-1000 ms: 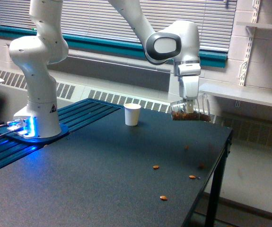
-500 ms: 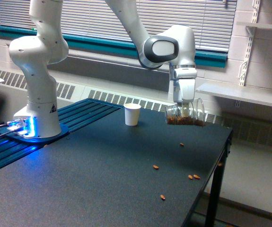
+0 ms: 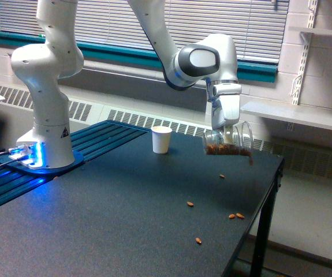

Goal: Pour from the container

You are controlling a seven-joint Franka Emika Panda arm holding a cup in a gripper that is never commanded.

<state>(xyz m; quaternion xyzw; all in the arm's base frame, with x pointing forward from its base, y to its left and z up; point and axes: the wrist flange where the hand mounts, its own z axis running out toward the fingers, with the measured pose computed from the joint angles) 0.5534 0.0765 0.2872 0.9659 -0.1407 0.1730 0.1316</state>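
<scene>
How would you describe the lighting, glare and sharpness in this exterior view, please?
In the exterior view, the light is even and soft, with a blue glow at the arm's base. The dark table shows only faint sheen. The clear container in the pincer looks slightly blurred, the nuts inside merging into a brown band. The white cup and the scattered nuts are sharper.

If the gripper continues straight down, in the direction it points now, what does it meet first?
Probably the bare dark table top, below the gripper and its tipped container; the nearest nut seems slightly off that line, but depth is unclear.
</scene>
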